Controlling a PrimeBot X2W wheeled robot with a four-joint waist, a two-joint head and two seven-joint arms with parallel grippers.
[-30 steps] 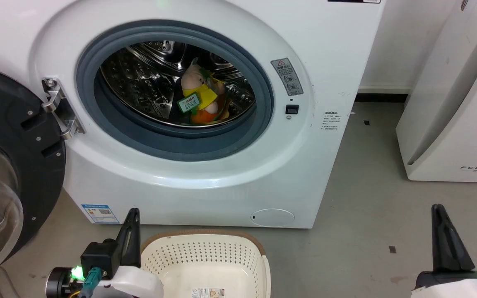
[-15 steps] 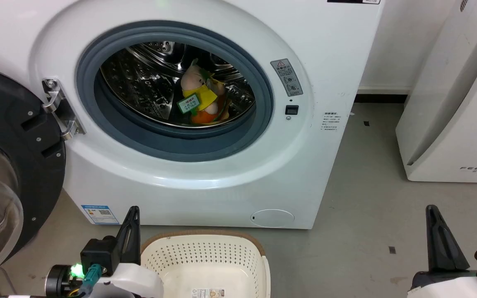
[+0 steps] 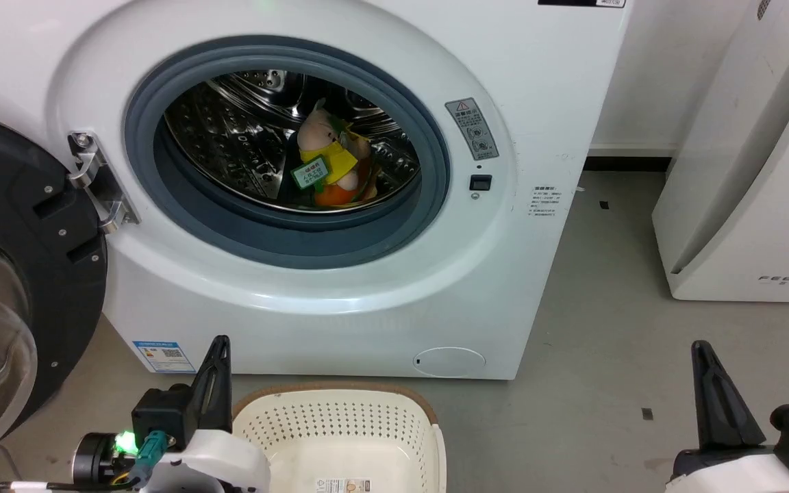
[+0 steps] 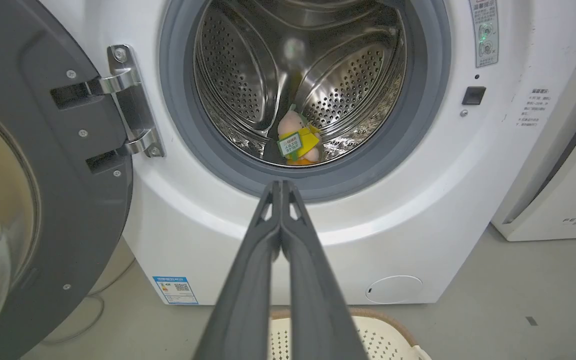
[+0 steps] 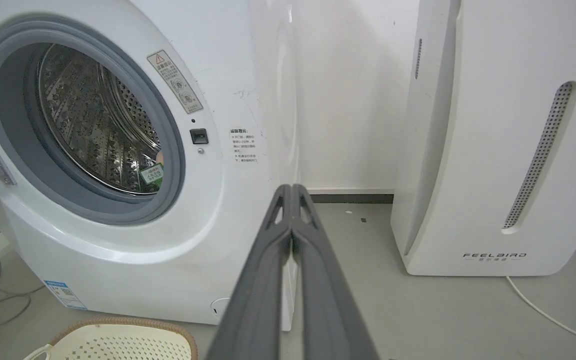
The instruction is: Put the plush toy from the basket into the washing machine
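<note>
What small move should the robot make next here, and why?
Probably nothing more for the toy: the plush toy lies in the drum of the washing machine, the basket shows no toy, and the left gripper and right gripper are shut, holding nothing. If anything, I would swing the left gripper toward the open door.

The washing machine (image 3: 340, 329) is white, its door seal (image 3: 278, 236) grey, its drum (image 3: 230, 150) silver with dotted holes; the plush toy (image 3: 329, 154) is pink, yellow and orange with a green tag (image 3: 311, 171); the basket (image 3: 340, 421) is cream-white with rows of holes and a brown rim (image 3: 333, 389).
</note>
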